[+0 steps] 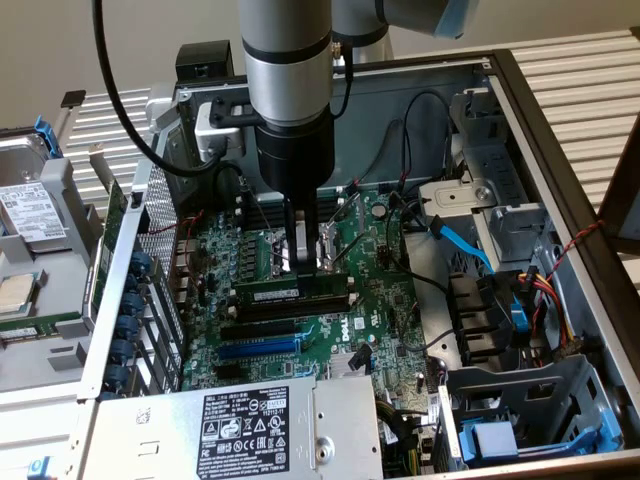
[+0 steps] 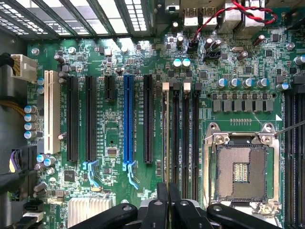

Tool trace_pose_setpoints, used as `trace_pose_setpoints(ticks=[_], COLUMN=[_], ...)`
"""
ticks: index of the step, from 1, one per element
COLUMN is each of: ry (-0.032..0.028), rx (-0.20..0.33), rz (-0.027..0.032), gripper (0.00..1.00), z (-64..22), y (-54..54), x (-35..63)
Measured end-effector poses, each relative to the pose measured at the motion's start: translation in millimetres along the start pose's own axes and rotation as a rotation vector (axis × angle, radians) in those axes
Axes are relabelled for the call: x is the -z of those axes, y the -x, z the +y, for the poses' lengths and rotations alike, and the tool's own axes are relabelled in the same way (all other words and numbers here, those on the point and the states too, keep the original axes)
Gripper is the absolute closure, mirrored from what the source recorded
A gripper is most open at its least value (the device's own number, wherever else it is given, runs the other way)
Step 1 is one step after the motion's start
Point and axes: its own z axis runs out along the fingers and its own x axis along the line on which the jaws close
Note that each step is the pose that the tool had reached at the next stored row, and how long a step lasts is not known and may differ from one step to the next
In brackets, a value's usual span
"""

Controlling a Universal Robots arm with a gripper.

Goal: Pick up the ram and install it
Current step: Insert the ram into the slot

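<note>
Apparently the claw was clenched on the ram straight below it over the black slots; light, stiff, fragile, best pinched by its top edge.

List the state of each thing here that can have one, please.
hand: shut on the ram
ram: upright above the memory slots, held
processor socket: empty
blue expansion slot: empty
computer case: open
</note>
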Motion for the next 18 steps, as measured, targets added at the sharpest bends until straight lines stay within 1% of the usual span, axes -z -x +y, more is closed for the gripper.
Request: trace_pose_setpoints(ticks=[8,18], ry=[-0.0001,-0.0002], rx=[0.003,0.002], rz=[0.0001,0.0], gripper=[0.87,0.87], z=[0.4,0.8], y=[-0.1,0.1], x=[-0.2,-2.8])
